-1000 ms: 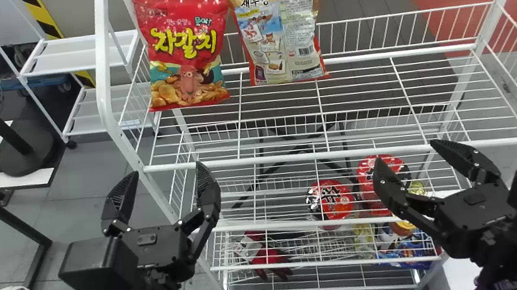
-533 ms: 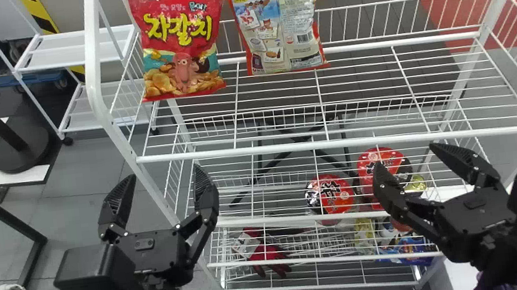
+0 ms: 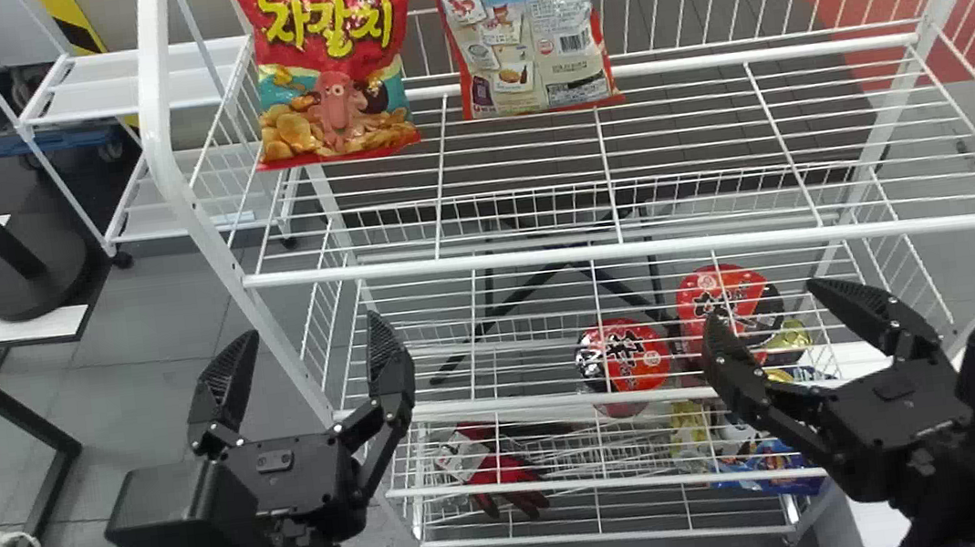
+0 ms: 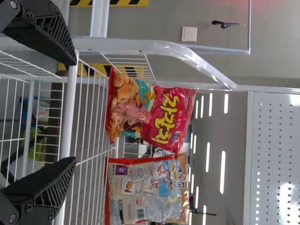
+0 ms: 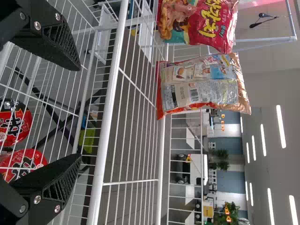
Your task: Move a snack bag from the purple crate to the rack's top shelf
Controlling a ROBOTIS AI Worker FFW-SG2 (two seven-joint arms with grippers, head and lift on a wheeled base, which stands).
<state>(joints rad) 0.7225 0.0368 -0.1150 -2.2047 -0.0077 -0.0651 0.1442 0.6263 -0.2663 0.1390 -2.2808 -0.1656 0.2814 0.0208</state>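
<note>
The fingers of the left gripper (image 3: 314, 325) are spread and released, and those of the right gripper (image 3: 763, 302) are also wide apart. The left one is by the left corner of the front edge of the top shelf (image 3: 650, 248), the right one farther toward its right corner. Compared with the earlier frames, the rack (image 3: 154, 100) and its bags sit higher in the head view, while both grippers appear in nearly the same places. The bags keep their spots on the shelf. The red snack bag (image 3: 331, 71) stands upright at the back left corner, puffed and shiny, with yellow lettering, a pink octopus and chips over a teal band. Just beside it, along the back edge, stands the gold-topped snack bag (image 3: 530, 39), a pale panel of small pictures and a barcode facing out. With the tops cropped in the head view, they seem to lean back slightly.
</note>
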